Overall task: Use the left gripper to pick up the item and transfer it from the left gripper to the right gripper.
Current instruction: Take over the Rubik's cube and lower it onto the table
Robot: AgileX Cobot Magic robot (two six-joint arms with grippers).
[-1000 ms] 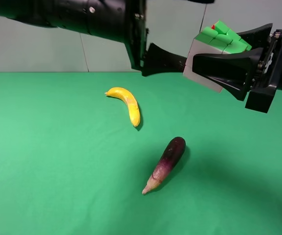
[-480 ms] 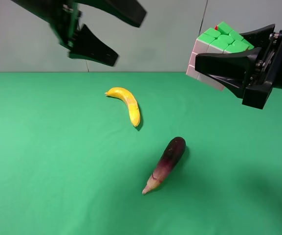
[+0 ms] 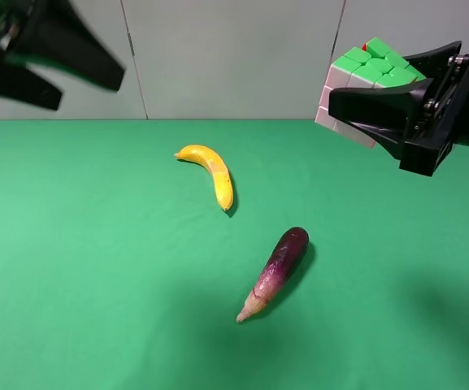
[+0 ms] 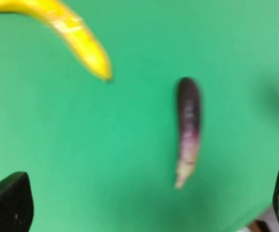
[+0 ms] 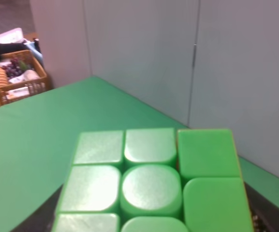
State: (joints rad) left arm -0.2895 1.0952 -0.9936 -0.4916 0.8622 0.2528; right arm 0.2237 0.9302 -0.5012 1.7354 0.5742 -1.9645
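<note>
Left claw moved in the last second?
Yes. The left claw went left: it was by the cube, right of the banana; now it is open, well left of the banana.

A yellow banana is lying on the green table covering. A purple aubergine is lying nearer the exterior camera, apart from the banana, with its dark end facing the banana and its pale stem end pointing toward the near edge. Grey wall panels are standing behind the table. In the right wrist view, a wicker basket is holding dark grapes and other blurred items.
</note>
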